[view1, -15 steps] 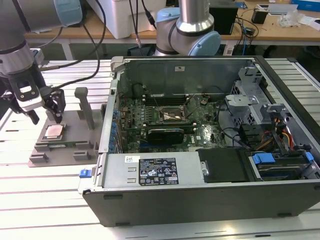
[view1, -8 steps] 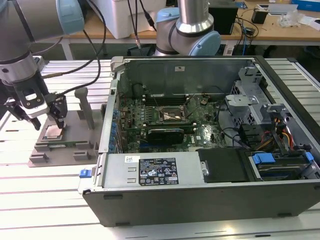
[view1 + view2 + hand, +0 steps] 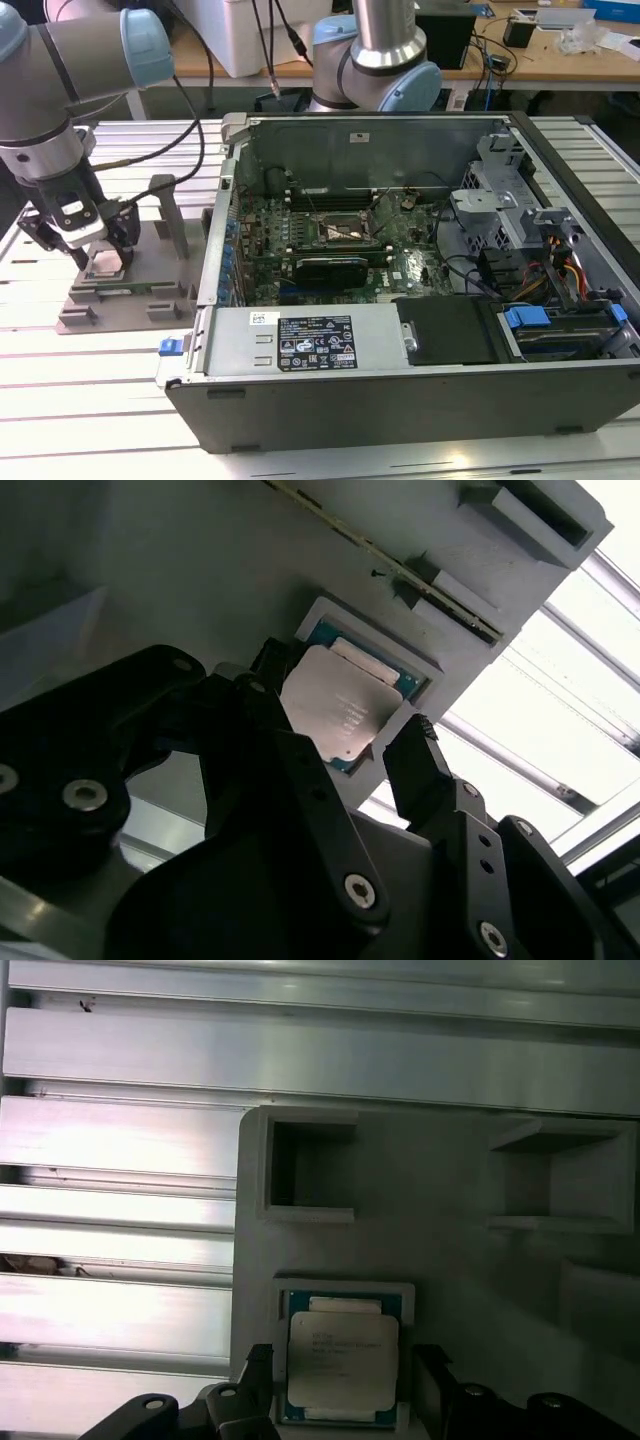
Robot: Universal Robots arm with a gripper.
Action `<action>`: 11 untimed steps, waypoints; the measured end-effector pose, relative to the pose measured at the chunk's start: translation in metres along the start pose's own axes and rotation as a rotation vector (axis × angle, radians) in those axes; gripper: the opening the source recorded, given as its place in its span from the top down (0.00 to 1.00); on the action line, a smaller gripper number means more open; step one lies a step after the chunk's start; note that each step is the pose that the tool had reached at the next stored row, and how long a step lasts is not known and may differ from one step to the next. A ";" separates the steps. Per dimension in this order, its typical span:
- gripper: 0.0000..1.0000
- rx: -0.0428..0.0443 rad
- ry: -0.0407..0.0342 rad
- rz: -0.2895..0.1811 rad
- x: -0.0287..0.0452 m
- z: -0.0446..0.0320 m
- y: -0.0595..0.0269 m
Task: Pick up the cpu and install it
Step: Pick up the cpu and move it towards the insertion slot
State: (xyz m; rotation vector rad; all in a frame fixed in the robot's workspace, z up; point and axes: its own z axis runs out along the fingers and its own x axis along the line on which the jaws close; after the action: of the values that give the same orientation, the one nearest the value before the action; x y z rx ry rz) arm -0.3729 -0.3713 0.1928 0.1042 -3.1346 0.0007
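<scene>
Exterior view: shows arm bent down at the exterior view's left, gripper [image 3: 100,258] low over a grey fixture [image 3: 150,285] on the slatted table [image 3: 100,400], well apart from the open computer case [image 3: 400,400].
Step in hand: judged as the pick-up of the cpu [image 3: 342,1355]; grasp not yet closed, install not begun.
Cpu location: lies flat in a shallow square pocket of the fixture, metal plate up, level in both wrist views.
Pincer state: apart; fingers [image 3: 420,745] straddle the chip, one on each side, with a gap showing beside each edge.
Arm pose: wrist pointing straight down, tool axis roughly centred on the pocket.
Socket [image 3: 345,232]: sits inside the case, on the board, unoccupied as far as visible.
Demand of the grasp: judged to need square contact on two opposite edges and no tilt against the pocket walls.
</scene>
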 end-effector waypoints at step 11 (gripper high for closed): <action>0.34 -0.0004 0.0000 -0.002 0.0000 0.0040 0.0000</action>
State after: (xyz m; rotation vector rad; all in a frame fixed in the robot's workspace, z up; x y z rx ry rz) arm -0.3729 -0.3713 0.1888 0.1072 -3.1345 0.0001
